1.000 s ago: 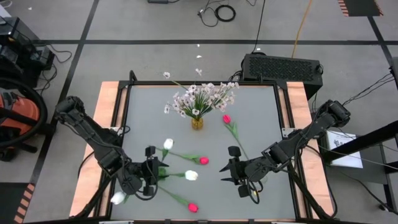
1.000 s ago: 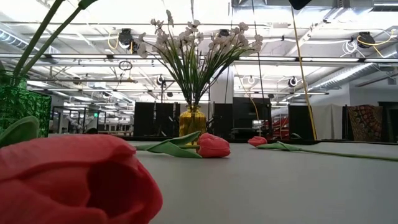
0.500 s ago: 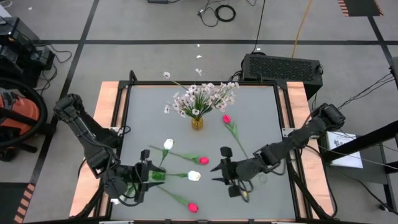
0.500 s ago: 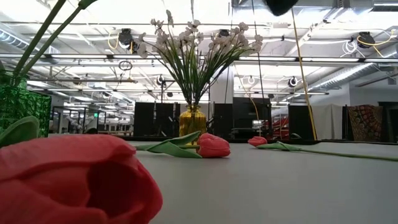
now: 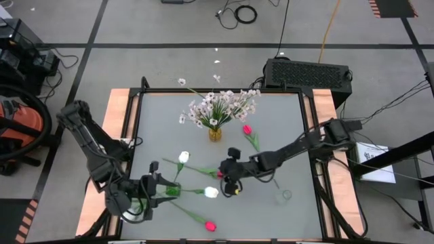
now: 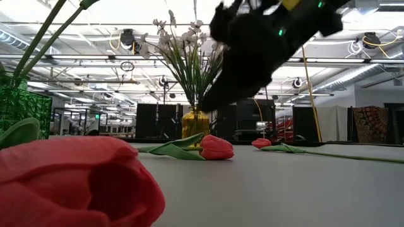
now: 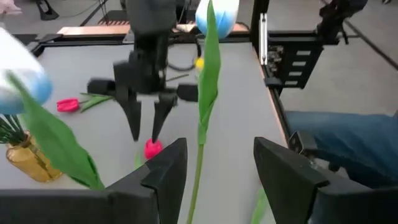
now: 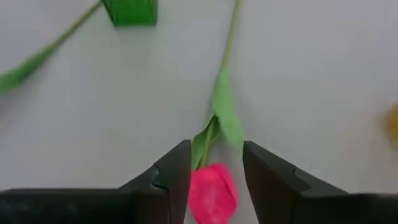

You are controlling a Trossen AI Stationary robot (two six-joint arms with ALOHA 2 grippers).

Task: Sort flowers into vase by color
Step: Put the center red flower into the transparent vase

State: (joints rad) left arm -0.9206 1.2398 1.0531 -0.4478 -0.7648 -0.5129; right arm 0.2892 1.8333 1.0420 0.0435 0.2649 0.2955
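Two white tulips (image 5: 210,192) lean out of a green vase (image 5: 172,192). Sprays of tiny pale blossoms (image 5: 220,105) stand in a yellow vase (image 5: 215,133). Three pink-red tulips lie flat on the table. My right gripper (image 5: 228,177) is open and points down, its fingers on either side of the head of the middle pink tulip (image 8: 211,190). My left gripper (image 5: 154,186) is open on the left side of the green vase. A white tulip's stem (image 7: 200,155) stands in front of the gap between its fingers. My right gripper comes from above at the head of the pink tulip (image 7: 153,148), which lies on the table with its stem (image 8: 229,43) running away from the fingers. Whether the fingers (image 8: 174,168) touch the head, I cannot tell.
Another pink tulip (image 5: 247,129) lies right of the yellow vase, its stem running toward the near edge. A third (image 5: 210,225) lies by the near edge, just in front of the low camera (image 6: 76,183). A small clear glass (image 5: 283,196) stands at the near right.
My right gripper has swung from the near right toward the table's left and far side and come down over the middle pink tulip. My left gripper has drawn back a little from the green vase toward the left edge. The flowers have stayed where they were.
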